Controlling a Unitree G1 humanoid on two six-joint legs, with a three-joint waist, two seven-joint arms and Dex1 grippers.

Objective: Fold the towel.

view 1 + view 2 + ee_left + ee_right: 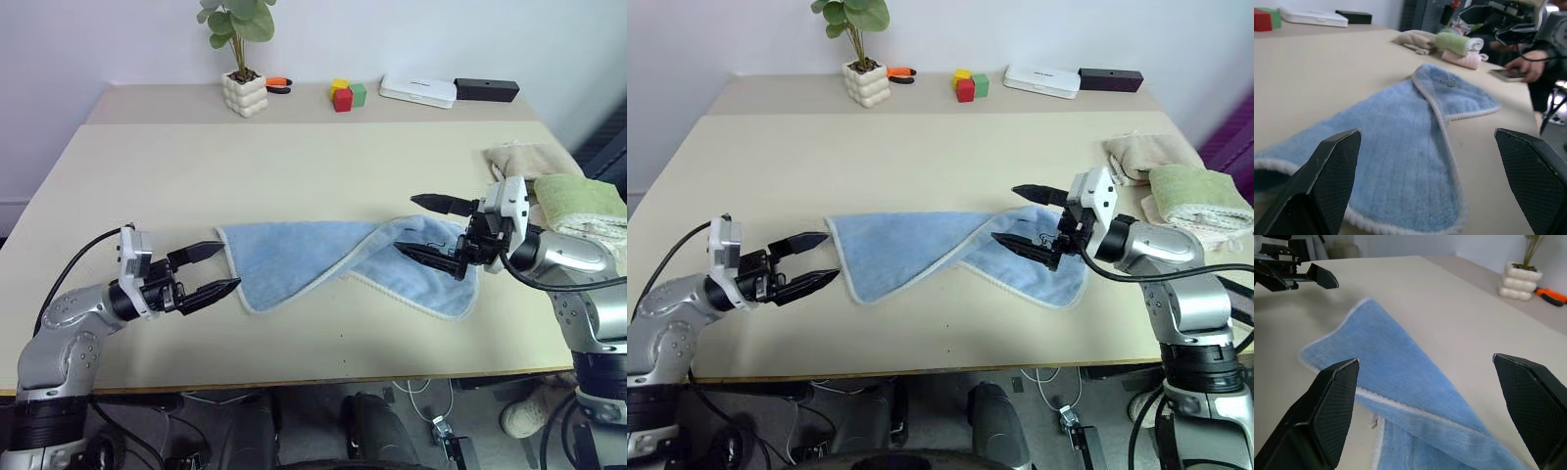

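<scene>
Two grippers flank the towel in the head views: it lies twisted across the table middle, one part lapped over the other, pale hem showing. Left gripper sits at the towel's 9 o'clock end, fingers spread, tips just beside the hem, nothing held. Right gripper hangs over the 3 o'clock end, jaws wide, empty. At the table's 12 o'clock edge: plant pot, blocks, white box, black box. At 3 o'clock, beige towel and green towel. Left wrist view: open fingers frame the towel; a dark mark shows near its far corner; a person's hand holds a phone beyond the table edge. Right wrist view: open fingers above the lapped towel; left gripper beyond it.
</scene>
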